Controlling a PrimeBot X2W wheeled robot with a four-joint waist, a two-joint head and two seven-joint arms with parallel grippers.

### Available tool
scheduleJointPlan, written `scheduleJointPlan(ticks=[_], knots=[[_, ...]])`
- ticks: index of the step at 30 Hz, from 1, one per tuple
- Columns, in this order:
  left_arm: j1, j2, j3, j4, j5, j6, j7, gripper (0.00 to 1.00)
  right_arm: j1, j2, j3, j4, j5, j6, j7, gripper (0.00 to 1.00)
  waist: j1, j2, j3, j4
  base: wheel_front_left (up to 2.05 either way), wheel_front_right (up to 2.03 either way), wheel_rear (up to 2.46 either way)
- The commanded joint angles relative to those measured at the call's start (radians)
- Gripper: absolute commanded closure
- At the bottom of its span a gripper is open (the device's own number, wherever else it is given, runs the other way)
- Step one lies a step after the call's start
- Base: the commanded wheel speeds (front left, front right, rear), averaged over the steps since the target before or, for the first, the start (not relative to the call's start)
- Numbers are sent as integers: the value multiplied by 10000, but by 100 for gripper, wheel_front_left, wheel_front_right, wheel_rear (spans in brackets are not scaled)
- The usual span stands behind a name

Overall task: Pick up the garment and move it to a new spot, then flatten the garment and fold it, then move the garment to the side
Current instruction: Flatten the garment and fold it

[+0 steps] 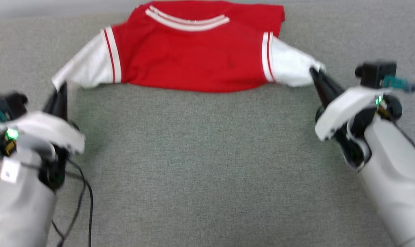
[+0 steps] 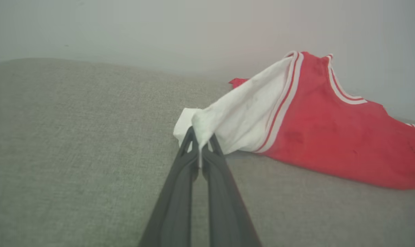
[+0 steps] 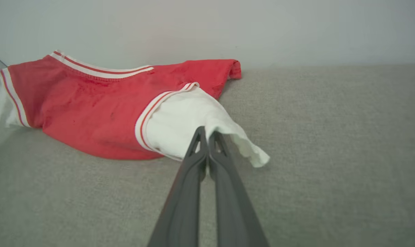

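Observation:
The garment (image 1: 193,55) is a red jersey with white sleeves and a white-striped collar, lying across the far part of the grey surface, collar away from me. My left gripper (image 1: 60,90) is shut on the edge of its left white sleeve (image 2: 241,116), with the fingers (image 2: 180,178) pinching the cloth. On the other side my right gripper (image 1: 313,72) is shut on the right white sleeve (image 3: 183,127), its hem hanging past the fingertips (image 3: 216,151). The sleeves are pulled outward and the body sags between them.
Grey fabric surface (image 1: 200,164) spreads wide in front of the garment. A pale wall (image 3: 228,27) rises just behind the garment. Black cables (image 1: 85,206) hang beside my left forearm.

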Motion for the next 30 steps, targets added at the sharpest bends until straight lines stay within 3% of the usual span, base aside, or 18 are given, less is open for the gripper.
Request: scheduleJointPlan(ticks=[1,8,15,23,30], knots=[[513,-4,95,-256,164,153,-65,100,399,-100,29,-169,88,-7,-60,100,2,0,-344,-32,0,0,0],[3252,-28,94,-1491,569,731,-68,100,2636,-559,-116,-1047,524,-9,126,100,2,0,-1449,12,0,0,0],[5499,-163,215,-2750,338,1445,-56,100,4874,-574,-1370,-1759,606,-9,482,100,2,0,-2400,55,0,0,0],[7777,-73,117,-4242,260,2358,184,100,7561,-20,-3124,-2973,-242,-9,1036,100,2,0,-3154,223,0,0,0],[9042,-205,68,-4979,163,2659,122,100,9527,746,-4331,-4354,-1617,-9,1737,100,2,0,-3483,406,0,0,0]])
